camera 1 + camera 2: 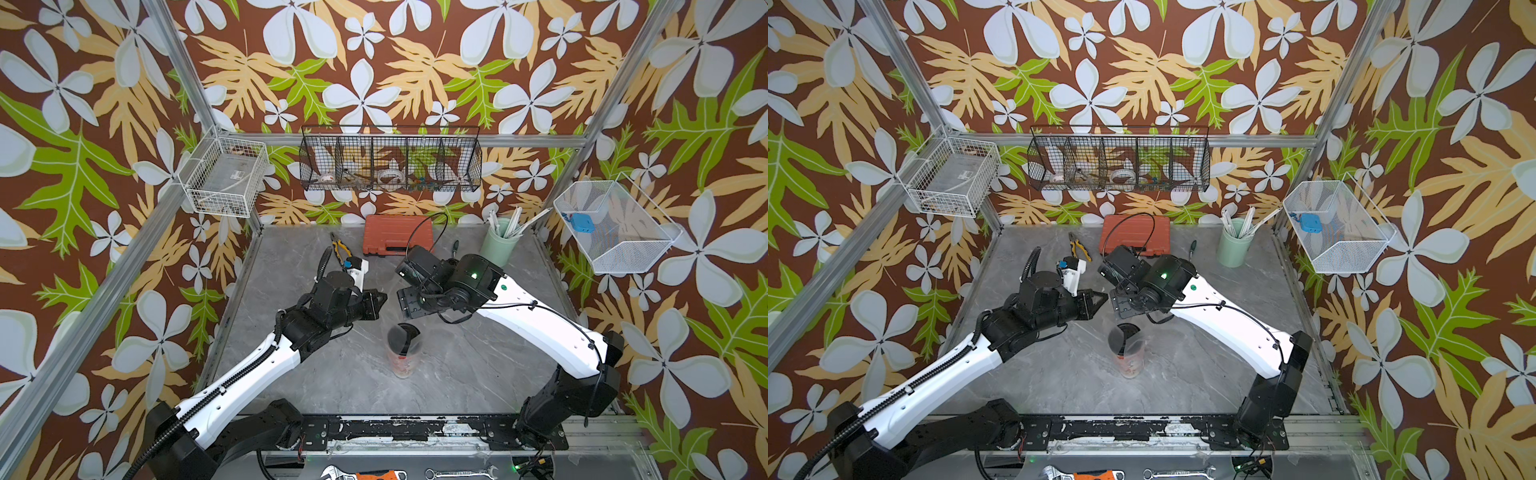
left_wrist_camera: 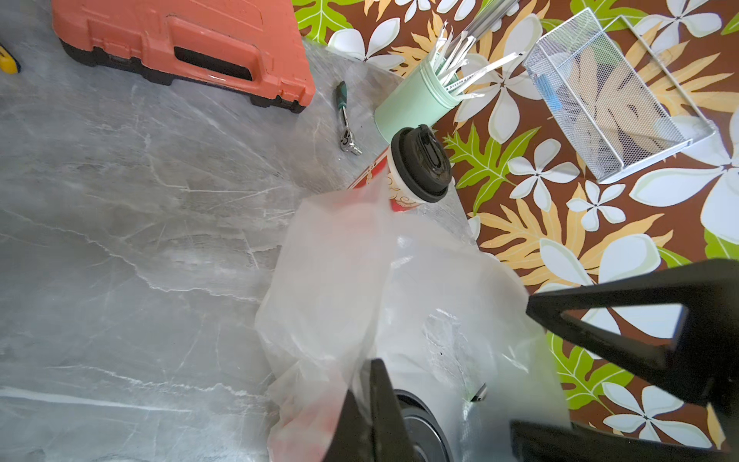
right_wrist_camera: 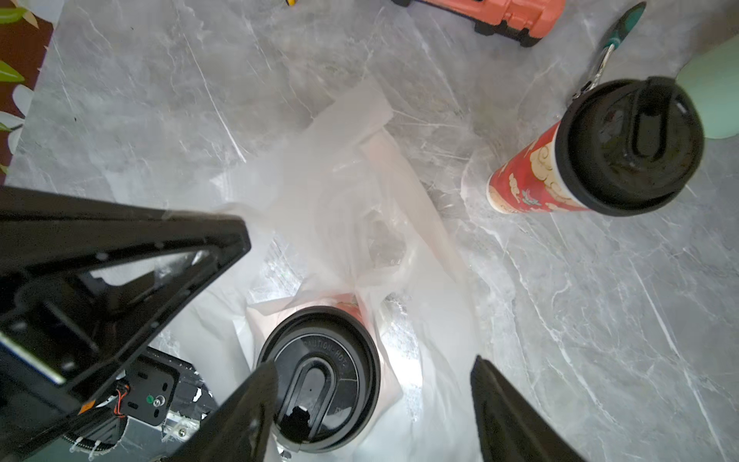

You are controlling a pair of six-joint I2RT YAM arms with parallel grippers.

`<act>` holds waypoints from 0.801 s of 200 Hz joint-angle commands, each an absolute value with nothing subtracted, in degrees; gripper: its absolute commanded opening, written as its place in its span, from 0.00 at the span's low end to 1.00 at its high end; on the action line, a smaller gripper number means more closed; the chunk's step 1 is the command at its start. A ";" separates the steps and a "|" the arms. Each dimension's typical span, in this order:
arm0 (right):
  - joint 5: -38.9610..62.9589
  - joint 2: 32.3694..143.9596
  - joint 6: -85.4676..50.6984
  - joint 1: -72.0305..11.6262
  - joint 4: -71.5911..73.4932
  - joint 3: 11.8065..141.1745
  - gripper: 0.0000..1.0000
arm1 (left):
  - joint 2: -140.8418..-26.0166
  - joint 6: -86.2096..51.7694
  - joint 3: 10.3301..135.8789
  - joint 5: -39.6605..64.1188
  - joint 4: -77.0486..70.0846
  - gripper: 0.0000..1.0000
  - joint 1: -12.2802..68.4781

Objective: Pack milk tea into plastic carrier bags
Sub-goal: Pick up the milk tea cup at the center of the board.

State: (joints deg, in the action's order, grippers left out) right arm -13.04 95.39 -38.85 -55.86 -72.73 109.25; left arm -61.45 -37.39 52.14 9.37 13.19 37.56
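Left wrist view shows my left gripper (image 2: 375, 372) pinched tight on an edge of the thin clear crinkly plastic carrier bag (image 2: 332, 280), holding its mouth up. Inside the bag stands one tall red-and-cream paper cup with a black domed lid (image 3: 320, 376), just toward six o'clock from table centre in both top views. My right gripper (image 3: 374, 362) hangs over that lid, jaws apart, gripping nothing.

I judge the step is taking the film's free side. I'd keep the left pinch steady, close on plastic only, and lift gently so the tall cup doesn't tip.

The second matching cup (image 3: 592, 160) stands unbagged toward one o'clock, hidden under my right arm in the top views. It is just beside the pale green cup (image 1: 496, 245) holding white straws (image 1: 513, 222).
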 commanded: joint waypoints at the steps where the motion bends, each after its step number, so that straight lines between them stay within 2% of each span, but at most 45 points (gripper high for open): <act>1: -14.34 94.51 -37.57 -54.98 -74.02 110.25 0.74 | -61.18 -37.10 52.56 10.89 12.52 0.00 37.44; 62: -15.13 91.63 -34.60 -48.94 -71.11 109.57 0.73 | -60.58 -38.43 50.92 10.36 11.24 0.00 37.44; 160: -8.98 95.94 -24.22 -29.90 -68.45 109.81 0.73 | -59.69 -44.38 45.31 14.53 0.81 0.00 37.45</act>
